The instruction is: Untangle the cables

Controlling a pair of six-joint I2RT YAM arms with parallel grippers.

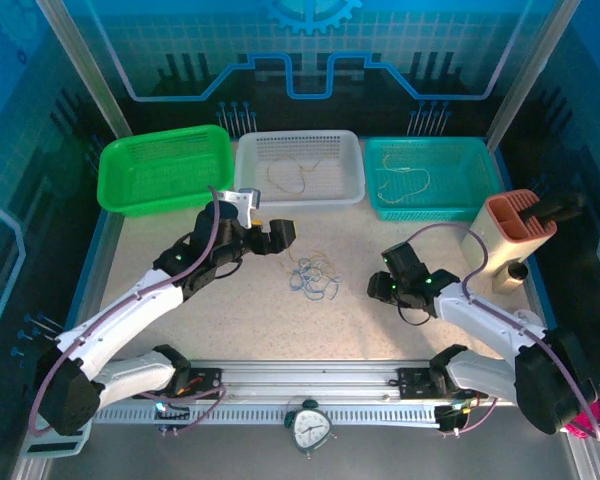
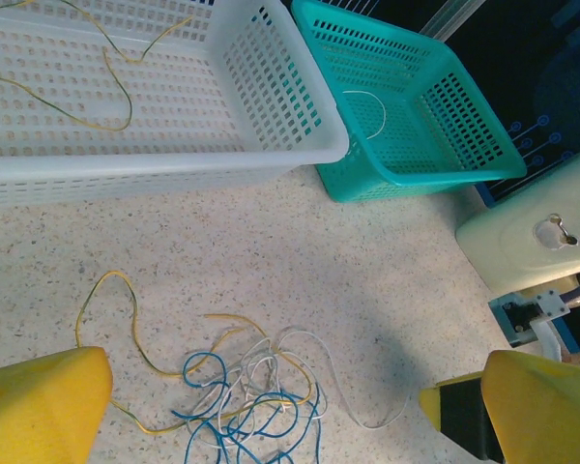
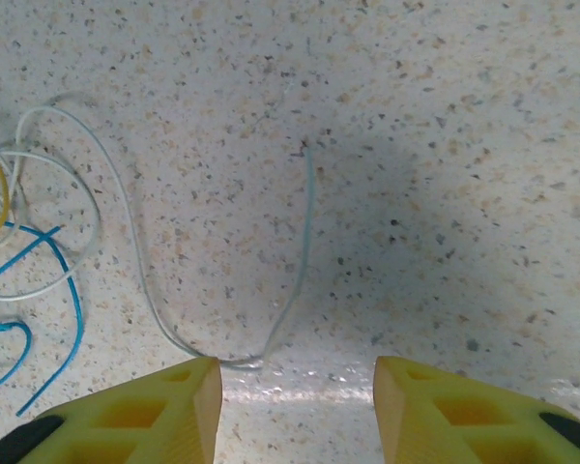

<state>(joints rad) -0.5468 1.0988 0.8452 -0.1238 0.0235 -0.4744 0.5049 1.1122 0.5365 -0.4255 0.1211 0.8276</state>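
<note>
Cables [image 1: 313, 273] lie tangled; the left gripper [image 1: 278, 236], at their 10 o'clock, gapes wide and empty, while the right gripper [image 1: 382, 286], at 3 o'clock, stands half-open astride a whitish strand [image 3: 302, 232], ungripped.

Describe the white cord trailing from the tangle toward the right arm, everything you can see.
The white cord is thin, thread-like and limp, lying flat on the speckled table. It leaves the tangle of blue and yellow strands, makes a U-bend and ends in a free tip. The bend lies between the open fingers of the right end effector, close to one finger and not gripped.
</note>
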